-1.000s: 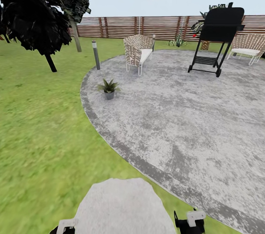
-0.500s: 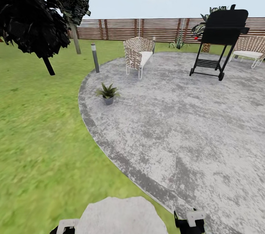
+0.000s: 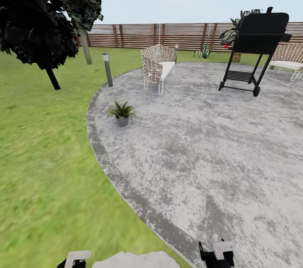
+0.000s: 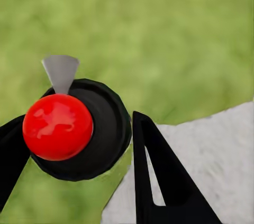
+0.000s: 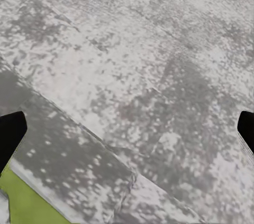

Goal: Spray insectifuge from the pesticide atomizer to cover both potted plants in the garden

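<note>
**Grippers low at the patio's edge, 1 potted plant ahead**

The left gripper (image 4: 74,145) has its 2 black fingers (image 4: 159,176) only partly open over the green lawn (image 4: 159,28), and between them sits a glossy red ball on a round black disc (image 4: 58,126) with a small grey wedge above it; whether the fingers actually touch that piece I cannot tell. Beside it lies the edge of a pale grey stepping stone (image 4: 211,150). The right gripper (image 5: 127,129) is wide open, just its 2 dark fingertips (image 5: 10,134) at the sides, nothing between them, looking down on the mottled grey paving (image 5: 159,49).

From the head view, both grippers sit at the very bottom, the left gripper (image 3: 75,257) and the right gripper (image 3: 219,253). The round grey paved patio (image 3: 202,154) spreads ahead. On its left part, near the rim, stands 1 small potted plant with pointed green leaves in a grey pot (image 3: 121,113). Behind it on the grass: a slim grey bollard lamp (image 3: 107,69). Farther back, a woven wicker chair with white cushion (image 3: 158,65), a black wheeled barbecue grill (image 3: 254,44), a dark-leaved tree (image 3: 42,11), and the brown slatted wooden fence (image 3: 176,35).
</note>
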